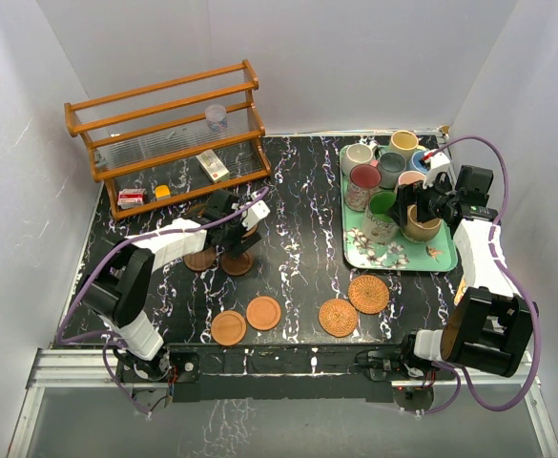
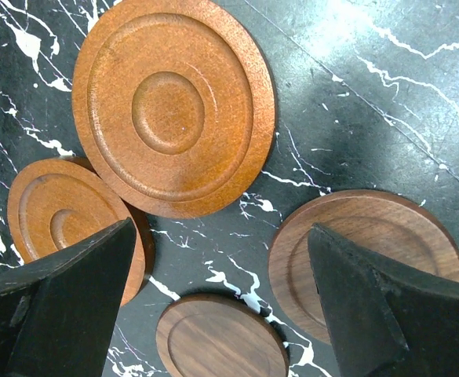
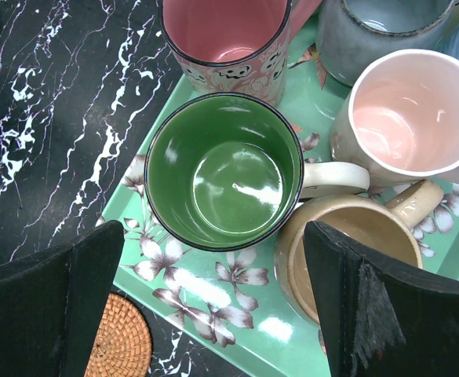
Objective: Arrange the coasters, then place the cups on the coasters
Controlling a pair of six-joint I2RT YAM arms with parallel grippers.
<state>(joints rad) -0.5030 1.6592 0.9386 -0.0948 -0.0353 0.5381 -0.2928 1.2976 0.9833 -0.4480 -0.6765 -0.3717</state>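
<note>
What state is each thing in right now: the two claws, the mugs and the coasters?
Left gripper: open, empty, over wood coasters.
Right gripper: open, empty, over the green mug.
Mugs: upright, crowded on the tray.
Coasters: lying on the table, no mug on any.

Looks like a robotics lab test cell. Boxed in by plain white panels around a black marbled tabletop, with left arm and right arm bolted to a metal rail at the near edge, trailing purple cables. Dressed with household props: a wooden rack, a floral tray.
</note>
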